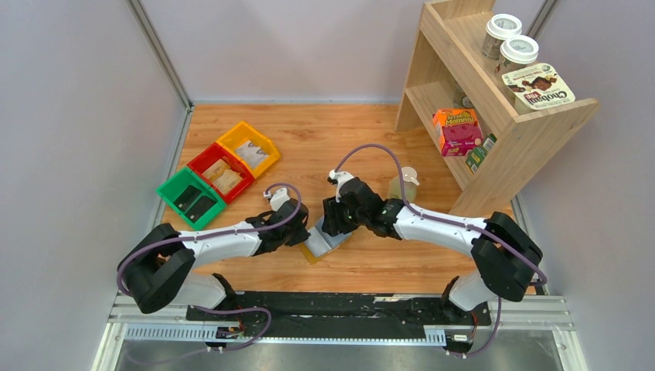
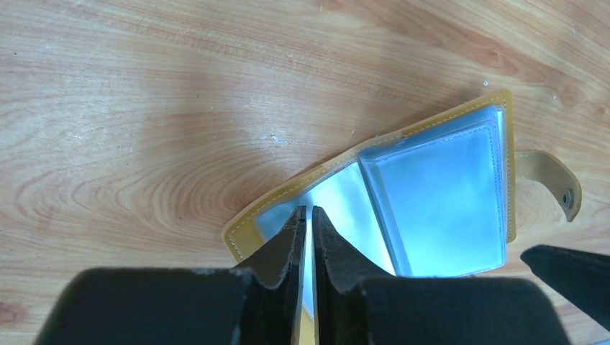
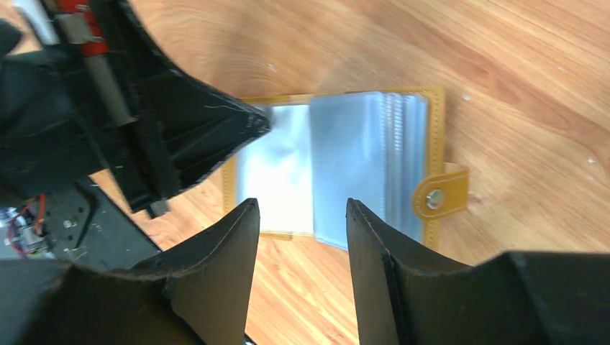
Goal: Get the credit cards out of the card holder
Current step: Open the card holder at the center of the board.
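Observation:
The mustard-yellow card holder point(image 1: 312, 253) lies open on the wooden table between my two arms. Its pale blue-grey plastic sleeves are stacked over the half with the snap tab point(image 2: 554, 183). My left gripper point(image 2: 309, 215) is shut on the edge of the other flap and pins it. In the right wrist view, the holder point(image 3: 434, 122) lies flat with the sleeves point(image 3: 352, 165) fanned. My right gripper point(image 3: 302, 208) is open and empty well above the holder's far part. In the top view, the left gripper point(image 1: 305, 232) and right gripper point(image 1: 334, 220) meet over the holder.
Green point(image 1: 191, 198), red point(image 1: 220, 171) and yellow point(image 1: 249, 148) bins with tan packets stand at the back left. A wooden shelf point(image 1: 502, 116) with cups and boxes stands at the right, with a clear cup point(image 1: 403, 185) at its foot.

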Available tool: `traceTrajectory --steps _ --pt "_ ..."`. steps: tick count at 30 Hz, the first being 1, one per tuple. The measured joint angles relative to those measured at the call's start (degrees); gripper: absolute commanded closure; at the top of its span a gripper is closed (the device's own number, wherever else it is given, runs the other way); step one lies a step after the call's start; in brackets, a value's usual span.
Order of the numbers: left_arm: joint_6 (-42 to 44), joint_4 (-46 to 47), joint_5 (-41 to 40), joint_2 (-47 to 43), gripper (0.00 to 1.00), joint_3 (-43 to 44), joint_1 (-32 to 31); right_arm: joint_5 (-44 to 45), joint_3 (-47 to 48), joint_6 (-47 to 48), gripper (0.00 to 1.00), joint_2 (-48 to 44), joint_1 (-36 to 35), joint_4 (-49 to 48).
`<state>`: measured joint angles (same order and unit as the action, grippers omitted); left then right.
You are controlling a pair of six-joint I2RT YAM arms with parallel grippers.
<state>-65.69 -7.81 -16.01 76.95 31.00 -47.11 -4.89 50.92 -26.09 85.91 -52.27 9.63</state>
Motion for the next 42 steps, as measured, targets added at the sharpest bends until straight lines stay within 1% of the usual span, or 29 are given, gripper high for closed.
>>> traceTrajectory --steps 6,10,13,16,18,21,26,35,42 --pt "0.2 0.0 0.0 0.0 0.86 0.0 0.0 2.0 0.0 0.7 0.5 2.1 0.5 2.0" --pt "0.3 0.1 0.1 0.0 0.86 0.0 0.0 2.2 0.0 0.9 0.53 3.2 0.5 2.7" --pt "0.4 0.1 0.1 0.0 0.86 0.0 0.0 2.1 0.0 1.0 0.56 3.3 0.5 3.0" --pt "0.5 0.2 0.1 0.0 0.86 0.0 0.0 1.9 0.0 1.1 0.55 3.3 0.5 3.0" --pt "0.5 0.2 0.1 0.0 0.86 0.0 0.0 2.1 0.0 1.1 0.52 3.3 0.5 3.1" --pt "0.5 0.2 0.1 0.0 0.86 0.0 0.0 3.8 0.0 1.1 0.51 3.3 0.5 3.4" --pt "0.5 0.2 0.1 0.0 0.86 0.0 0.0 6.1 0.0 1.5 0.54 3.3 0.5 3.9" --pt "0.5 0.2 0.2 0.0 0.86 0.0 0.0 3.7 0.0 2.1 0.61 3.3 0.5 3.8" --pt "0.5 0.3 0.3 0.0 0.86 0.0 0.0 2.9 0.0 2.2 0.61 3.3 0.6 3.8"
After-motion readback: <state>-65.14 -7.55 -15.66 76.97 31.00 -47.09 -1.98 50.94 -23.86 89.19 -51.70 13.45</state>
